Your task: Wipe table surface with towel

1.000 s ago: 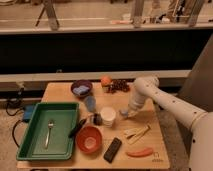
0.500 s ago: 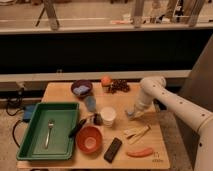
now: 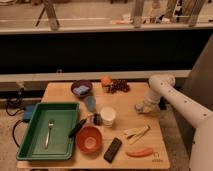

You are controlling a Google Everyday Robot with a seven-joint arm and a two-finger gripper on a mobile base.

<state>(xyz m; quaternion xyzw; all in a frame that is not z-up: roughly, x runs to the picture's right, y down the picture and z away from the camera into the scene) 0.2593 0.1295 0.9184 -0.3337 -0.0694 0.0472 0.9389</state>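
Observation:
My gripper (image 3: 142, 107) is low over the right side of the wooden table (image 3: 150, 120), at the end of the white arm (image 3: 162, 87) that reaches in from the right. It is to the right of the white cup (image 3: 107, 116) and in front of the grapes (image 3: 118, 86). A pale shape sits at the gripper's tip on the table surface; I cannot tell whether it is a towel. No towel shows plainly elsewhere.
A green tray (image 3: 65, 112) with a fork (image 3: 49, 131) stands at the left. A purple bowl (image 3: 81, 89), orange (image 3: 105, 80), blue cup (image 3: 90, 103), red bowl (image 3: 89, 139), black block (image 3: 112, 149), yellow strips (image 3: 136, 132) and red pepper (image 3: 139, 152) crowd the table.
The arm has swung to the right, carrying the gripper from near the white cup toward the table's right edge and slightly toward the back.

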